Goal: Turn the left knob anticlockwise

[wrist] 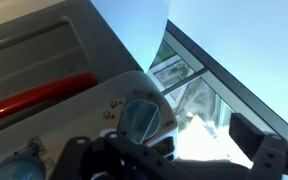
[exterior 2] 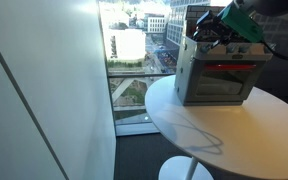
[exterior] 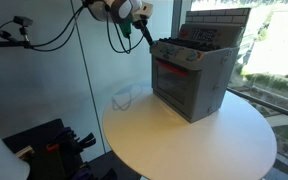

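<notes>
Here I see the gripper (wrist: pixel 174 158) at the oven's (exterior: pixel 196 80) top corner, dark fingers spread wide and empty, the round teal knob (wrist: pixel 139 118) just ahead on a pale plastic panel. The boxy grey oven stands on a smooth round white table (exterior: pixel 184 140), a window (exterior 2: pixel 134 60) close beside.

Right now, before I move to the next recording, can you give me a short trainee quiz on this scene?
1. True or false: the toy oven stands on the round white table.
2. In the wrist view, the knob just ahead of the claw is: A) red, B) teal, C) yellow.
3. Fill in: the bar handle on the oven door is ____.
Key: 1 true; 2 B; 3 red.
</notes>
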### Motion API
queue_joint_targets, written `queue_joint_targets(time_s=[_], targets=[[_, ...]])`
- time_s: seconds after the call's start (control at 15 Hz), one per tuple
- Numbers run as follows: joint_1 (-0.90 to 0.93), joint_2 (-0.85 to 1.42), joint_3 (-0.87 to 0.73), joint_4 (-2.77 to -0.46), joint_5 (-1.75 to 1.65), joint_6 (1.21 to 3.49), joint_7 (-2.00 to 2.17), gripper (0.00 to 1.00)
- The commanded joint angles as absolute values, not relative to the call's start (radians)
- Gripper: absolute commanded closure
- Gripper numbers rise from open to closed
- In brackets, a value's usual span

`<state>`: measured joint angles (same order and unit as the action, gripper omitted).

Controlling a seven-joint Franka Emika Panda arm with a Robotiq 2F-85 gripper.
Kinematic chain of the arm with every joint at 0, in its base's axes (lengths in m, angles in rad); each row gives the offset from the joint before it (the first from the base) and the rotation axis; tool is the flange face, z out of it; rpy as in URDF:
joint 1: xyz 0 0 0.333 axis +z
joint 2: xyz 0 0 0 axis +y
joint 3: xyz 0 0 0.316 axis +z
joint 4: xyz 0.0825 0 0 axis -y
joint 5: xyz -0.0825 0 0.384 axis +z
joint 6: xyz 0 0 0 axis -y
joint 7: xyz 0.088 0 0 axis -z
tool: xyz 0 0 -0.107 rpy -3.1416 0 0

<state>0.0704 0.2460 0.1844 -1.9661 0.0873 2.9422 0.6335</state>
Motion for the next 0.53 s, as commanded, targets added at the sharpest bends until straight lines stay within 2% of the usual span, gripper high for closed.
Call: queue_joint_targets(time_s=[0.0, 0.47], targets=[[0.062, 0.265, 0.193, -1.934, 0.107, 2.947, 0.631, 0.00], [0.061, 0.271, 0.192, -1.931, 0.109, 2.943, 0.633, 0.00]])
